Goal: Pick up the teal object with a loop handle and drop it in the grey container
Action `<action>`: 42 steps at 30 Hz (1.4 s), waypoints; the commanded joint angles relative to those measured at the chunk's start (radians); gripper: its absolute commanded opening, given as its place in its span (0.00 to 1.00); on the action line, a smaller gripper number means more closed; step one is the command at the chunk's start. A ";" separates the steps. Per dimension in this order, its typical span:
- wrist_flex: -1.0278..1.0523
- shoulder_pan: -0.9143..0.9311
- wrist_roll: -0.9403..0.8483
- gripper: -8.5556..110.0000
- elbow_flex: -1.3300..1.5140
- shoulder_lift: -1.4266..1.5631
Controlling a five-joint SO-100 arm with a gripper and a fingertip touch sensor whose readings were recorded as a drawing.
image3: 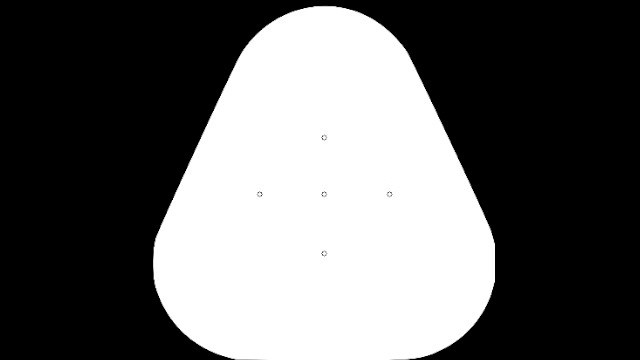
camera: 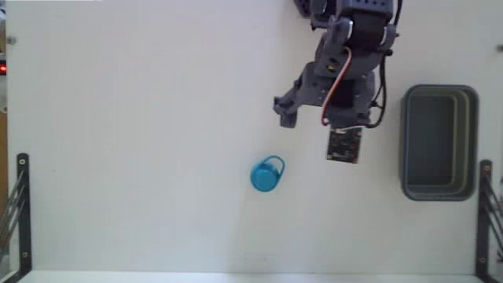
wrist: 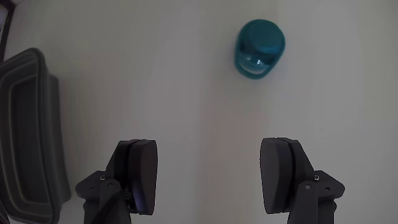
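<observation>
The teal object with a loop handle (camera: 267,174) lies on the white table, its thin loop pointing up and right in the fixed view. In the wrist view the teal object (wrist: 259,48) sits far ahead of the fingers, right of centre. My gripper (camera: 314,118) hangs above the table, up and to the right of the object and well apart from it, open with nothing between its fingers. The wrist view shows the gripper (wrist: 214,171) with jaws spread wide over bare table. The grey container (camera: 474,141) stands at the right of the fixed view; the grey container (wrist: 53,124) is at the left edge of the wrist view.
Black metal brackets stand at the table's lower left (camera: 20,212) and lower right (camera: 486,212) in the fixed view. The arm reaches in from the top edge of that view. White table surface surrounds the teal object on all sides.
</observation>
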 commanded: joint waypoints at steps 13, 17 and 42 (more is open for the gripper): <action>0.016 0.147 0.005 1.00 0.005 0.044; 0.016 0.147 0.005 1.00 0.005 0.044; 0.016 0.121 0.005 1.00 0.005 0.044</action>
